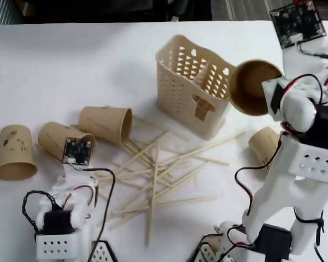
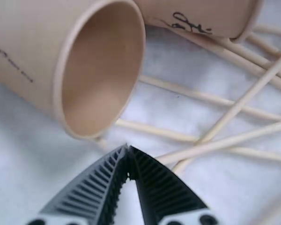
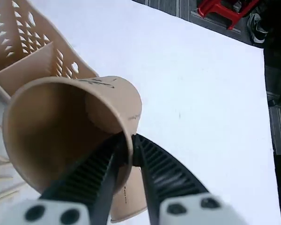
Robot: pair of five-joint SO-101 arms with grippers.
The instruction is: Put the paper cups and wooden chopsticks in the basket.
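Right gripper (image 3: 131,140) is pinching a held cup (image 3: 70,126) by its wall at the rim, one finger inside and one outside. On my high view the held cup (image 1: 253,87) hangs above the table in the upper right of the frame, tipped so its mouth faces the camera. It sits just right of the basket (image 1: 177,90) (whether its rim touches the basket's corner I cannot tell). The basket stands upright at upper centre.

Left gripper (image 2: 128,152) has its jaws pressed together with nothing between them. It is low over the table, its tips just short of the mouth of the middle cup (image 2: 84,61), which lies on its side. Beyond that lies the third cup (image 2: 201,16), also on its side, with chopsticks (image 2: 215,101) running beside it.

From above, the middle cup (image 1: 54,137) and third cup (image 1: 105,124) are at left of centre. The end cup (image 1: 13,153) is at the far left, apart from them. Chopsticks (image 1: 153,174) lie scattered and crossed over the middle of the table, below the basket. One more, the last cup (image 1: 265,143), lies at right, close beside the right arm.
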